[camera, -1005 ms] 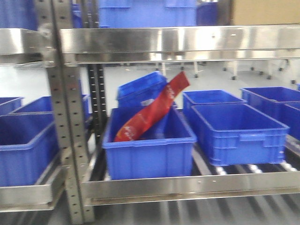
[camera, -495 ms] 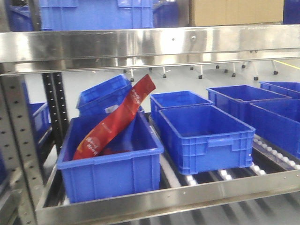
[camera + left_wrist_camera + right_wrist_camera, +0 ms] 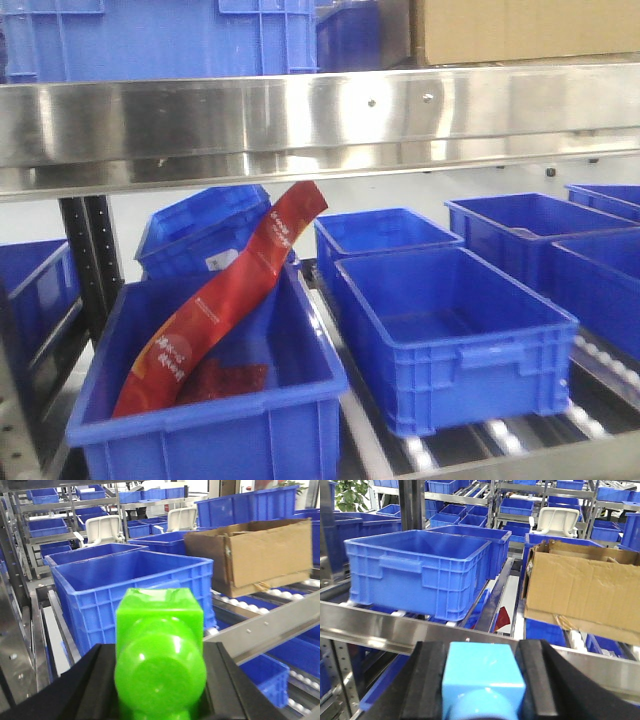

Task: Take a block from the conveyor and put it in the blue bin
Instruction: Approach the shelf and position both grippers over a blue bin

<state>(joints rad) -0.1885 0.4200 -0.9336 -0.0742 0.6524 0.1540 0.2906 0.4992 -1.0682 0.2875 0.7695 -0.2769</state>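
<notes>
two blocks are being held and neither is being shown in a bin; in the front view no gripper is being shown, only a roller conveyor, empty blue bins (image 3: 470, 370) and a neighbouring bin (image 3: 220, 408) holding a red packet (image 3: 225, 300); in the left wrist view a green block (image 3: 160, 645) is being clamped by the left gripper (image 3: 160, 690) before a blue crate (image 3: 150, 595); in the right wrist view a light blue block (image 3: 484, 670) is being pinched by the right gripper (image 3: 482, 680); grabbing is being judged done, placing left.

The left gripper (image 3: 158, 650) is clamped on a green block (image 3: 160, 625). Its 2 black fingers (image 3: 92, 685) press against the block's opposite sides and point forward, roughly level. The right gripper (image 3: 482, 647) grips a light blue block (image 3: 482, 675) the same way, with 1 black finger (image 3: 427, 680) on each side. The wrist views show only the fingers of each gripper.
</notes>
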